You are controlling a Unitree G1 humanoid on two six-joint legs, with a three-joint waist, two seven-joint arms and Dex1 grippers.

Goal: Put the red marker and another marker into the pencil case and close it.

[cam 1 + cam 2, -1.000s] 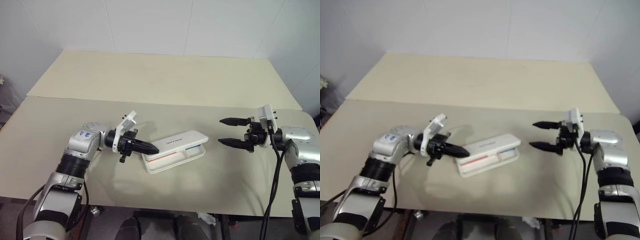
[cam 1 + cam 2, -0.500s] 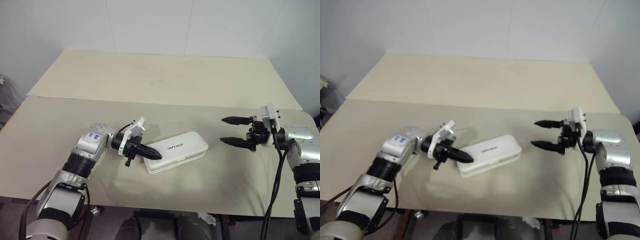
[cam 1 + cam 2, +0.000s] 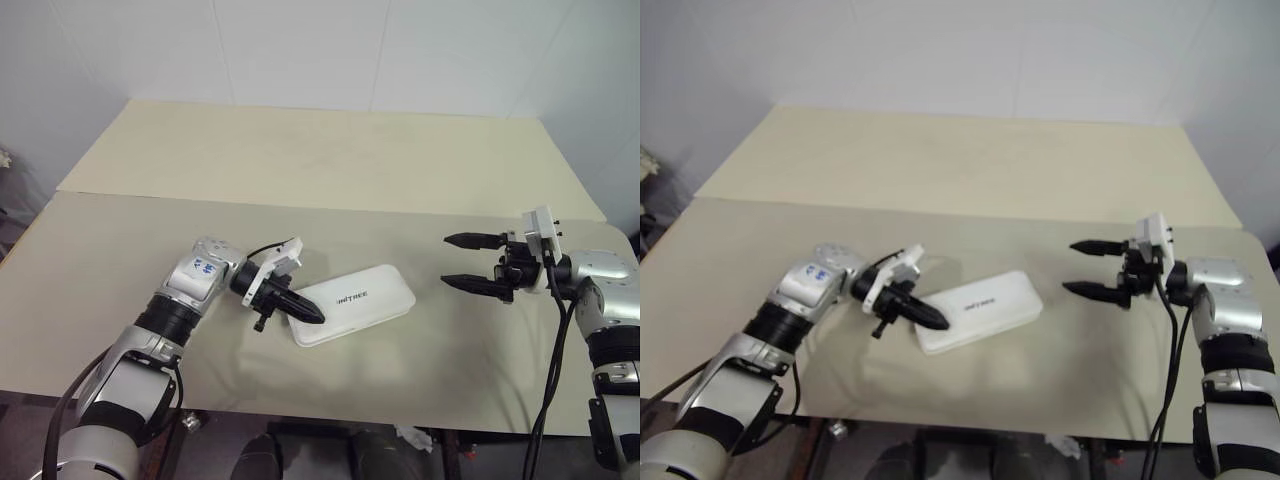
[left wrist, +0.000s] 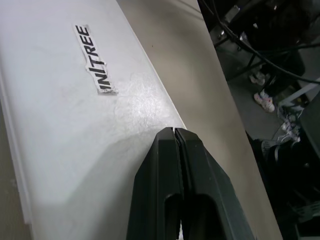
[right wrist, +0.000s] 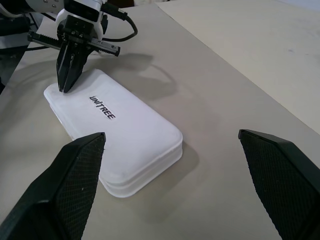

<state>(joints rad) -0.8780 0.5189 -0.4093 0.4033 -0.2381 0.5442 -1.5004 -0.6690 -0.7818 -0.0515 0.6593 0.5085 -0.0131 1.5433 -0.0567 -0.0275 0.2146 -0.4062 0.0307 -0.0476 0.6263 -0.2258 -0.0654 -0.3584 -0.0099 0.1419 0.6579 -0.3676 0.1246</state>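
The pencil case (image 3: 352, 304) lies on the near middle of the bench (image 3: 330, 170) with its lid down. The left claw (image 3: 313, 315), pinched shut and holding nothing, presses its tip on the lid's left end. To seat the lid well, I would press straight down near the edge and keep the case from sliding. The right claw (image 3: 462, 262) hangs wide open and empty, well to the right. The bench is pale beige — white walls behind.

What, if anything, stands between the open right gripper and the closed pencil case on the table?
Nothing visible does. Bare table lies between the right gripper and the pencil case. The shut left gripper rests on the lid at the case's far end, away from that path.
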